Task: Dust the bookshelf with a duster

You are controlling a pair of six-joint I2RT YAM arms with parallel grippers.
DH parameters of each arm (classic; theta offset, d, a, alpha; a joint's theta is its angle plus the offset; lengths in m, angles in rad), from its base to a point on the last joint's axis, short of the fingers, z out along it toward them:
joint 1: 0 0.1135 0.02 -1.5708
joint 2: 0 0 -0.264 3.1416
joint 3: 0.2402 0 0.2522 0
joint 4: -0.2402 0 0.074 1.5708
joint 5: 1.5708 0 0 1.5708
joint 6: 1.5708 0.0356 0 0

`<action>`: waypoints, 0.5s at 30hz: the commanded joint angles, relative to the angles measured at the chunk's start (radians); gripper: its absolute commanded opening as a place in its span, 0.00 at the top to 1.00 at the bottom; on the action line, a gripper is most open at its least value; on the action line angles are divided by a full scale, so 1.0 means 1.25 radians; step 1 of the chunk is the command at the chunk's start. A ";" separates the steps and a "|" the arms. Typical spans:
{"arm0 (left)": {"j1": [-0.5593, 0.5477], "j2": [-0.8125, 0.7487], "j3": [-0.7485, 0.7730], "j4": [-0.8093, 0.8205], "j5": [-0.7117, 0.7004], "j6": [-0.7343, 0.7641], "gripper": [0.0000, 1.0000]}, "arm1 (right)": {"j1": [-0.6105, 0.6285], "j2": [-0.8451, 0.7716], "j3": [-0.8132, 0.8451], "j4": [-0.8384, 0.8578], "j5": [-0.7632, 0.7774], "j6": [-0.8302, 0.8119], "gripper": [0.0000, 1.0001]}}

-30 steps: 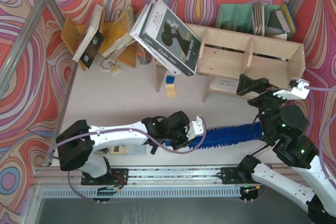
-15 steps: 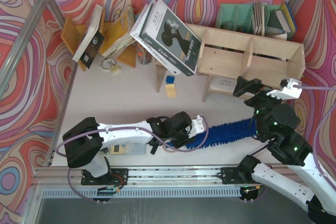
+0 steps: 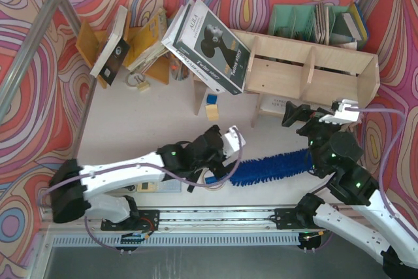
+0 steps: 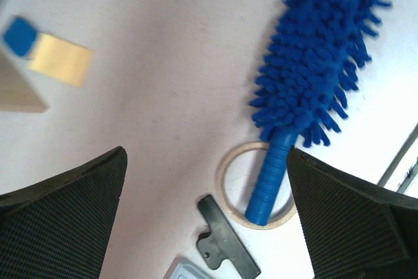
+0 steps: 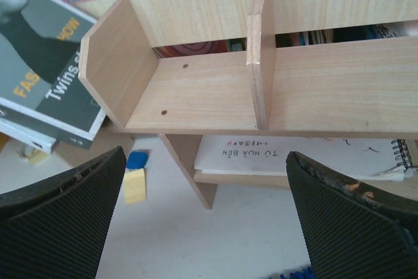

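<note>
Release of the duster (image 4: 317, 70) was complete: the left gripper (image 4: 208, 174), clamped on its handle a second earlier, hung spread above it. The duster lay on the table (image 3: 157, 119), apart from the bookshelf (image 3: 313, 73). The right gripper (image 3: 319, 114) stood spread, empty. Dusting likely needed a regrasp.

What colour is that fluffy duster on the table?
The duster is bright blue; clearest in the left wrist view.

The fluffy blue duster (image 3: 271, 166) lies flat near the front of the pale plywood bookshelf (image 3: 339, 60).
</note>
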 commanded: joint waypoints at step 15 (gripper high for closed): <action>0.224 -0.364 -0.145 0.070 -0.533 -0.204 0.01 | 0.002 0.039 -0.209 0.109 0.039 -0.041 0.01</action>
